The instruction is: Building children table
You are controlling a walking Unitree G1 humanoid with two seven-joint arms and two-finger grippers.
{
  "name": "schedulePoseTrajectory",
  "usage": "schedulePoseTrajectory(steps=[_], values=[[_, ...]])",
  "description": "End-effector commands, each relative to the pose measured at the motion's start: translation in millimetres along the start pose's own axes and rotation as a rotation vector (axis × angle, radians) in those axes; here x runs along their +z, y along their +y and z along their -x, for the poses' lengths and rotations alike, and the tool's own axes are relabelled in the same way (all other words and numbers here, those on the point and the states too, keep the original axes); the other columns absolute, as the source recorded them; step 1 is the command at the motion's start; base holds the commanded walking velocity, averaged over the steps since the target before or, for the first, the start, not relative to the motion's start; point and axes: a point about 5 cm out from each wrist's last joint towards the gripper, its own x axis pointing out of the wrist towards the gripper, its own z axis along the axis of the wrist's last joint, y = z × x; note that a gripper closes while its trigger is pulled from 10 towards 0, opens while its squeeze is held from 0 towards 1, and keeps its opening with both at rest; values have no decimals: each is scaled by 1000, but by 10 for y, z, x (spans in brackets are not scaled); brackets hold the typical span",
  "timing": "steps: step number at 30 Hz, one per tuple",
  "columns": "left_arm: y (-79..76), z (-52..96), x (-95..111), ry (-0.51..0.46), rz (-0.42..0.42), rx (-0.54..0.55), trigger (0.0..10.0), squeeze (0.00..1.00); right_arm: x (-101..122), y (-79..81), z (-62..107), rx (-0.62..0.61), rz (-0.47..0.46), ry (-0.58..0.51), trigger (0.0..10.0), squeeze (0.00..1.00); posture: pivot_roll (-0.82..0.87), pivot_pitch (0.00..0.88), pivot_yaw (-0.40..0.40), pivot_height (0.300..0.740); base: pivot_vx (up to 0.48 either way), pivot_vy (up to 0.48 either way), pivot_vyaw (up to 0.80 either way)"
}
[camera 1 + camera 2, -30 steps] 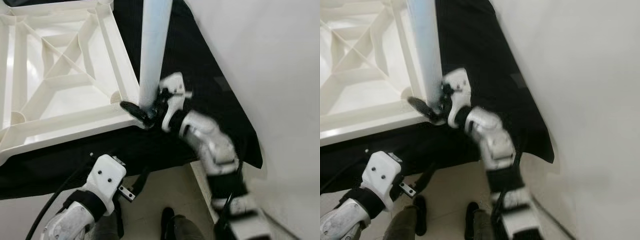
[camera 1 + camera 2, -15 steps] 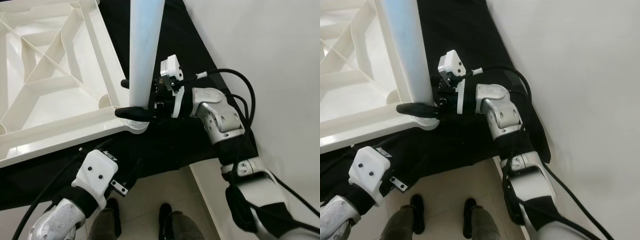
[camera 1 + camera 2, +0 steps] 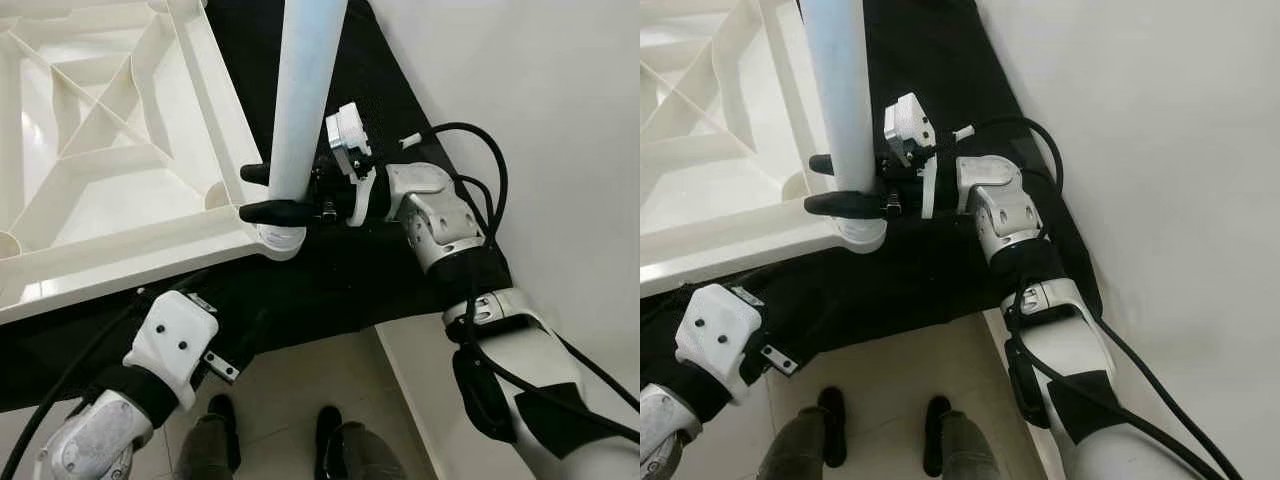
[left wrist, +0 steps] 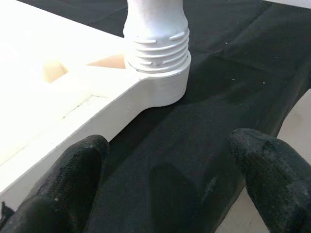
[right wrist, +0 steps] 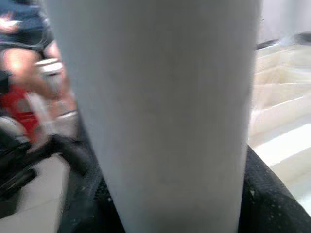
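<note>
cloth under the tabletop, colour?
Plain black cloth, clearest in the right eye view.

Glossy white plastic tabletop [image 3: 120, 150] and smooth leg [image 3: 305, 100] on matt black cloth [image 3: 330, 280].

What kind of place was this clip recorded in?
Probably a room indoors, in a home or a test space: a plain white wall, a pale tiled floor, and an upturned white plastic tabletop on a black cloth.

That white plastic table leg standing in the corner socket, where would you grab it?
Low on the white plastic table leg, just above its threads, from the side away from the white ribbed tabletop: the round upright shaft suits the right gripper, whose fingers straddle it there.
</note>
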Motion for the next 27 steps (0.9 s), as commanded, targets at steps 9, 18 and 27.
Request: schedulePoseTrajectory(steps=[9, 18, 27], values=[[-5, -78, -131, 15, 39, -11, 10000, 0, -1063, 686, 140, -881, -353, 393, 0, 0, 148, 299, -146, 740, 0, 0, 0], [9, -194, -69, -30, 50, 3, 10000, 0, -732, 298, -121, -810, -267, 268, 10000, 0, 163, 281, -148, 740, 0, 0, 0], [71, -253, -61, -33, 30, -2, 10000, 0, -192, 154, -210, -473, -158, -36, 10000, 267, 186, 267, -144, 740, 0, 0, 0]])
